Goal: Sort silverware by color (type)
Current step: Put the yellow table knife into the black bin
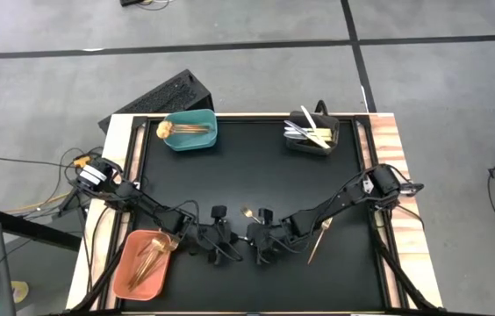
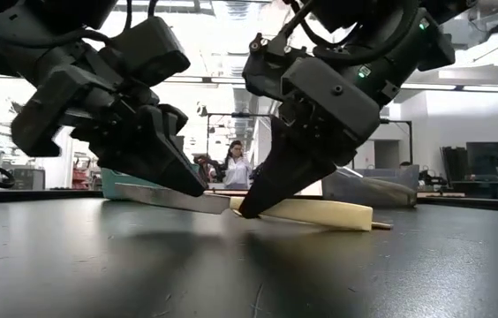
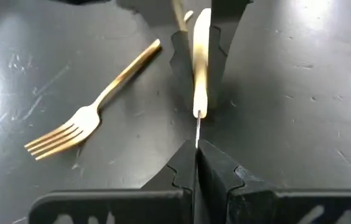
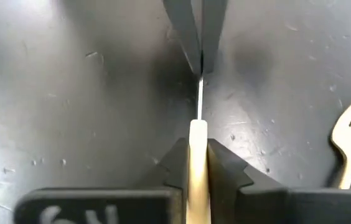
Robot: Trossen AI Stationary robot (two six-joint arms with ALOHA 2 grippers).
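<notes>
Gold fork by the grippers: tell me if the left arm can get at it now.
Probably not yet: the left gripper is shut on the knife blade, shared with the right gripper. The gold fork itself lies uncovered alongside.

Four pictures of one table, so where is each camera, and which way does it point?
High: above, looking straight down; both arms, the teal bin.
Low: at tabletop height, looking across; both grippers from above.
Left wrist: on the left arm; left gripper shut on the knife, beside a gold fork.
Right wrist: on the right arm; right gripper shut on the knife's handle.
Both wrist views share the knife.
</notes>
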